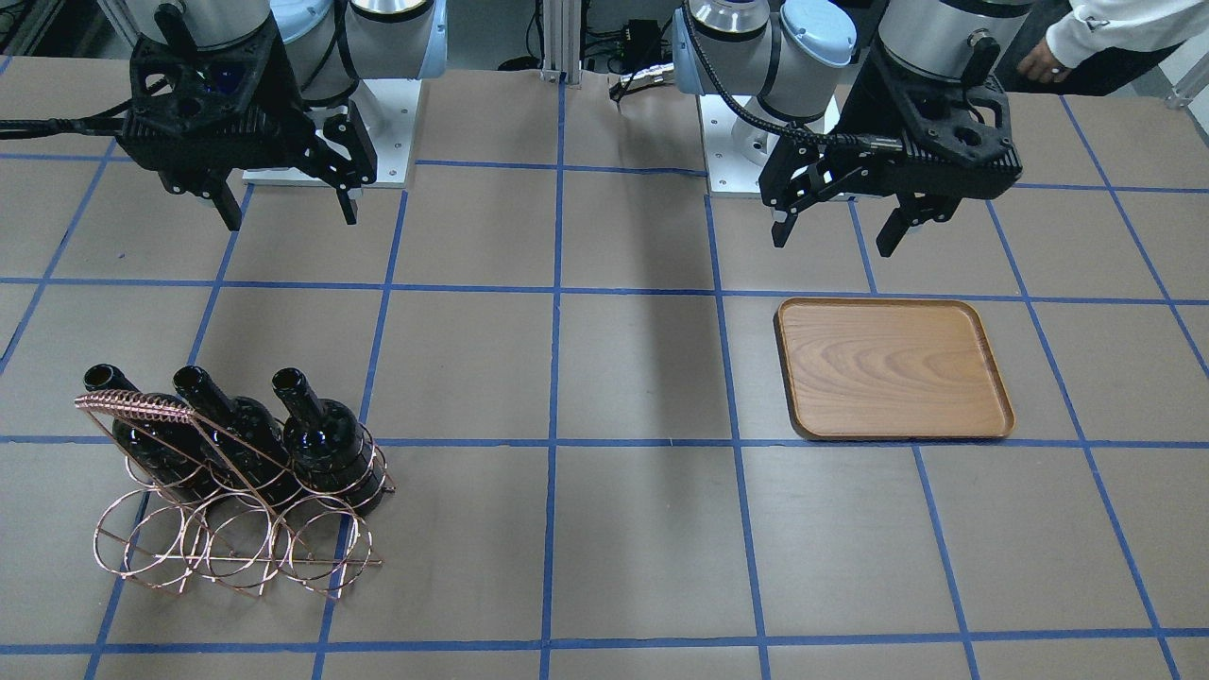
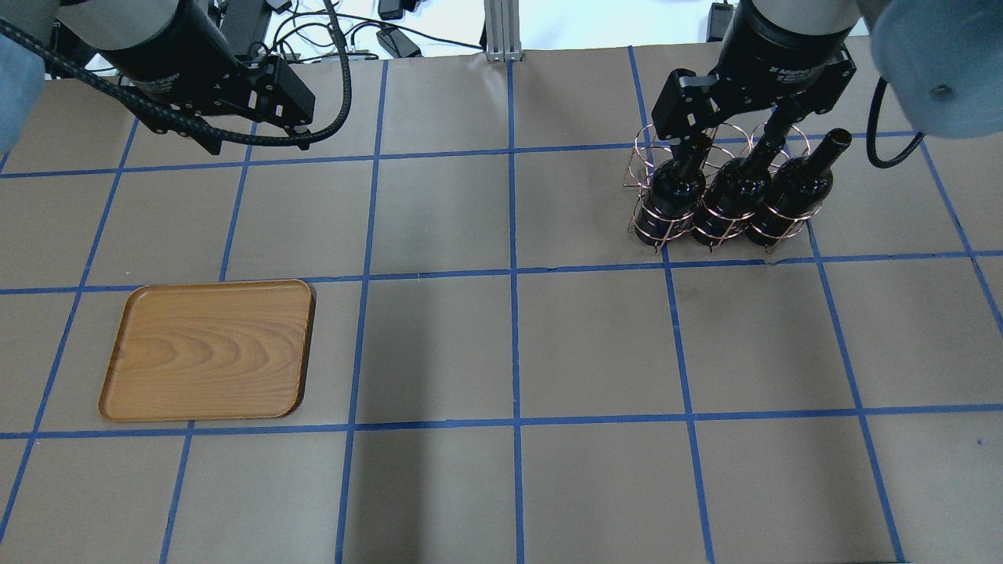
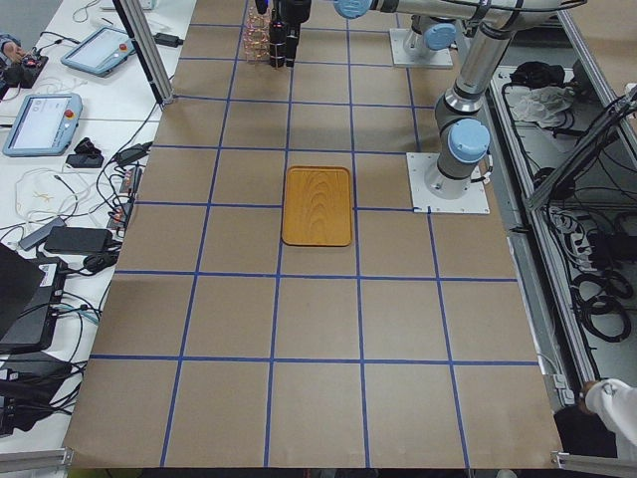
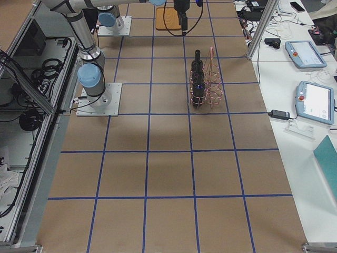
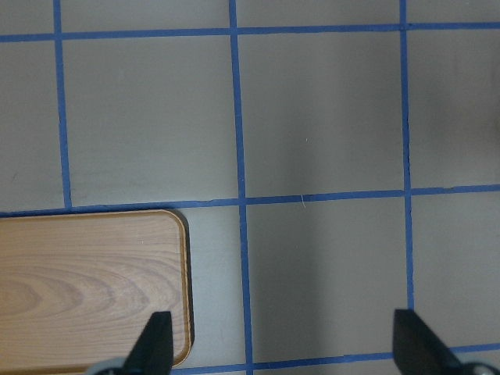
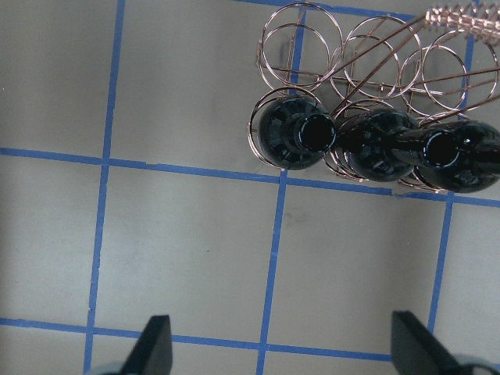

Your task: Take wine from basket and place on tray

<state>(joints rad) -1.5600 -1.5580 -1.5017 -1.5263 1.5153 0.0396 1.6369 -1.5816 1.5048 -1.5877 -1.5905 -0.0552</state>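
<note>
Wine bottles [image 1: 326, 444], three alike, stand upright in the copper wire basket [image 1: 200, 540] on the robot's right half of the bench, toward the operators' long edge. In the front-facing view they fill the row of loops nearer the robot, and the outer row holds nothing. The right gripper [image 1: 290, 215] hangs high over the middle of the bench's depth with its fingers spread and nothing between them. The left gripper [image 1: 833, 241] is likewise spread and bare, high up beside the wooden tray [image 1: 893, 368], which lies flat on the left half.

The overhead view sets the right gripper over the basket's far side, but that looks like an effect of height, not contact.

From the bench ends, basket and tray sit well apart, so the carry is likely to be long.

The left wrist camera sees one end of the tray, and bare table between wide jaws. The right wrist camera looks straight down the bottle mouths. The necks point up, probably so a gripper can close around one from above.
</note>
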